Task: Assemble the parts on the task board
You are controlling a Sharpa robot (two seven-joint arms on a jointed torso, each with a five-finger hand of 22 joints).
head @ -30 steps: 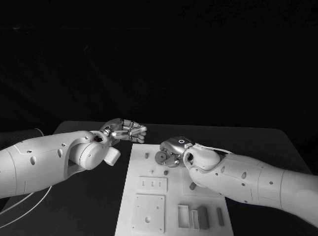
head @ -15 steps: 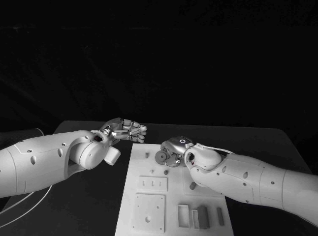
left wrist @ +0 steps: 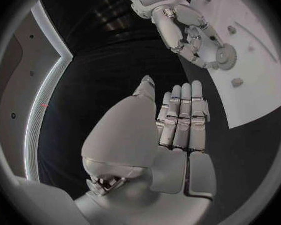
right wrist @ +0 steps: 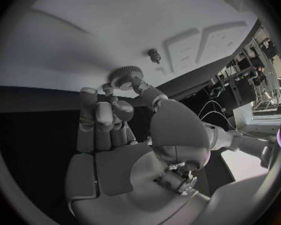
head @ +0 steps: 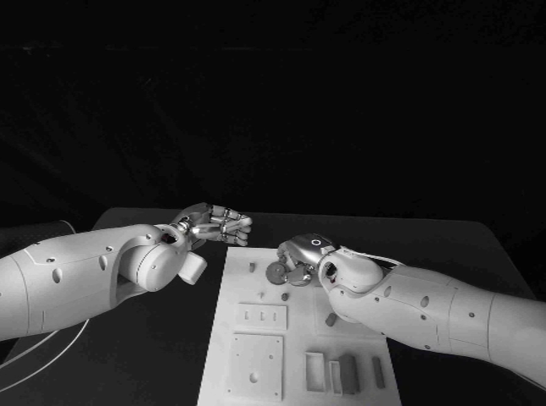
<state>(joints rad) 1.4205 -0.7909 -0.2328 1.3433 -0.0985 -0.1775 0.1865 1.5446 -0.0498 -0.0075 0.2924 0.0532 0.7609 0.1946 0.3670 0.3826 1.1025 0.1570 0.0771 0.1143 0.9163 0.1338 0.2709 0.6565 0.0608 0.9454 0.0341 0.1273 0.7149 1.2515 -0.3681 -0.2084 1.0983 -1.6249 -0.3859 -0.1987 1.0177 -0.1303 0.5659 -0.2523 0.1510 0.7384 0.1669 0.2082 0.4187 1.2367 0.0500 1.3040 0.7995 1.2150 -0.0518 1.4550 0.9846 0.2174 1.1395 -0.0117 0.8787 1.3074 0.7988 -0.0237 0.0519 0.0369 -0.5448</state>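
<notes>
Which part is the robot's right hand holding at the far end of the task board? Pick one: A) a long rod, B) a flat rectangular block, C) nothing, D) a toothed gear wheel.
D: the right hand pinches a round toothed gear over the white task board; the head view shows the same.

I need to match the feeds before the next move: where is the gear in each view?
Head view: gear at the board's far end, at the right hand's fingertips.
Left wrist view: gear beside that same hand.
Right wrist view: gear at its fingertips.
Shared landmark: the white task board.
</notes>
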